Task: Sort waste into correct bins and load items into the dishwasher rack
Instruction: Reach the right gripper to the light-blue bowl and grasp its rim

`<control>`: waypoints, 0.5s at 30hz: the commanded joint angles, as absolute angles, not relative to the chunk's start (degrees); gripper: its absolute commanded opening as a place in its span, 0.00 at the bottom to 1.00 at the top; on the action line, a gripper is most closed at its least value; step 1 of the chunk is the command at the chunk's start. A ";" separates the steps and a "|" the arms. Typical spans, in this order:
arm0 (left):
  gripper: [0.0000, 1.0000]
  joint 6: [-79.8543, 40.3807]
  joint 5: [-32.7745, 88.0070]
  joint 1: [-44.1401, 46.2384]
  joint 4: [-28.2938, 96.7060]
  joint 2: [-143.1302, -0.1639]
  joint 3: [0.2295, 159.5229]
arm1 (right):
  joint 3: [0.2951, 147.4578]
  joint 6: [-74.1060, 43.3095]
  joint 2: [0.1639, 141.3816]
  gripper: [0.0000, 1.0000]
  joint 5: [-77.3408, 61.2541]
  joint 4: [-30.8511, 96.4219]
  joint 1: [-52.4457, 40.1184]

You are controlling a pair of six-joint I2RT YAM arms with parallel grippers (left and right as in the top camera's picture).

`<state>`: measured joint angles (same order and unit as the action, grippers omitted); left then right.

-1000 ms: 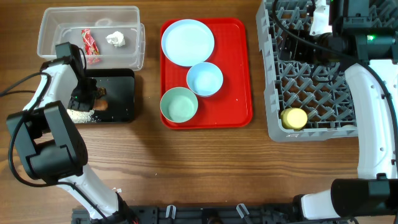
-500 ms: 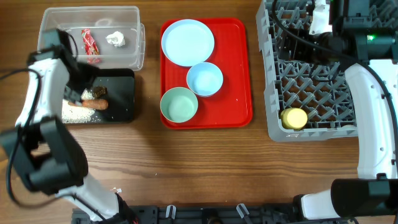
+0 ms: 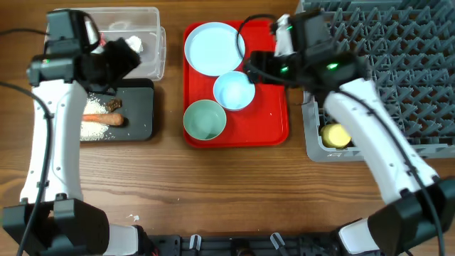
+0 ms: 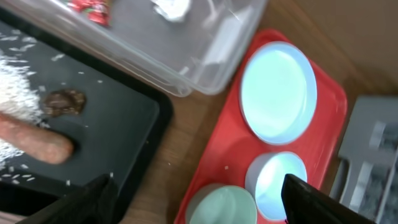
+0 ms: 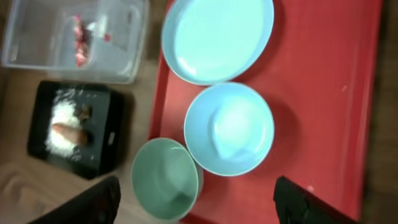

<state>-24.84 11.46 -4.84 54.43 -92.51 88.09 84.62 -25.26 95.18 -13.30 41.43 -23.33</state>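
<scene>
My left gripper (image 3: 122,55) hangs open and empty above the meeting edge of the clear tub (image 3: 71,32) and the black tray (image 3: 138,107). On the black tray lie the carrot (image 3: 99,119), rice (image 3: 91,130) and a dark scrap (image 3: 114,105). In the tub are the red wrapper (image 4: 92,7) and tissue (image 4: 171,7). My right gripper (image 3: 254,67) is open over the red tray (image 3: 274,121), above the plate (image 3: 214,47), blue bowl (image 3: 234,90) and green bowl (image 3: 205,119). The yellow cup (image 3: 335,134) sits in the grey rack (image 3: 398,57).
The rack's near-left wall stands close to the red tray's right rim. Bare wooden table lies along the front. A few white crumbs (image 3: 134,217) rest near the front edge. The right arm's cable loops over the back of the red tray.
The left gripper opened, left the carrot on the black tray and rose toward the tub. The right arm swung from the rack to above the red tray.
</scene>
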 commanded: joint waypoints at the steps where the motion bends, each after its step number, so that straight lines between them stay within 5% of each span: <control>1: 0.86 -22.06 7.57 -2.72 54.46 -92.86 88.51 | 80.71 -34.76 99.09 0.79 -3.86 38.94 -26.24; 15: 1.00 -22.09 6.76 -2.76 54.54 -92.90 88.07 | 80.49 -36.16 112.97 0.62 -2.39 33.52 -26.55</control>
<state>-22.96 7.53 -2.68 54.43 -92.58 88.09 80.75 -34.74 109.47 -3.92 33.95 -26.63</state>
